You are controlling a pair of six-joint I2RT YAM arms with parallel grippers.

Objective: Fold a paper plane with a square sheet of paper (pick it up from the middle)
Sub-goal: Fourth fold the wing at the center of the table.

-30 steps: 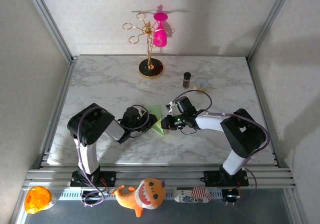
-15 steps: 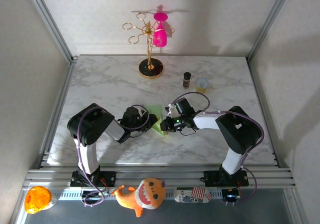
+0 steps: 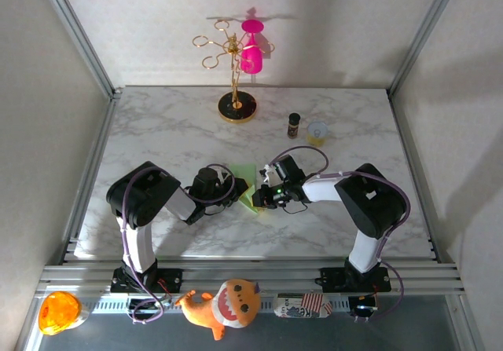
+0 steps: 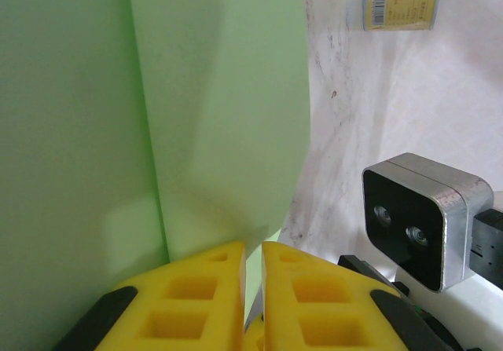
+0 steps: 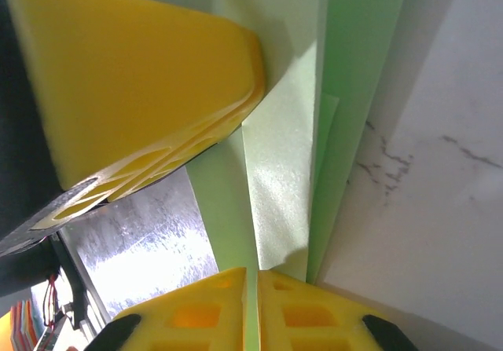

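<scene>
From above, I see the paper plane [image 3: 248, 186] at the middle of the marble table [image 3: 157, 139], between both arms. In the left wrist view, my left gripper [image 4: 253, 250] pinches its green edge. In the right wrist view, my right gripper [image 5: 253, 277] is closed on a fold of it

Marbled white table [image 3: 157, 131], pale walls [image 3: 338, 29], aluminium rails [image 3: 259, 273]

Paper [image 3: 248, 188]: pale green, thin and unmarked, folded into a narrow wedge near the middle of the table [image 3: 173, 131]. Close views show several overlapping layers [image 5: 283, 162] with a straight, sharp crease [image 4: 212, 115]. Contact with the surface cannot be confirmed.
</scene>
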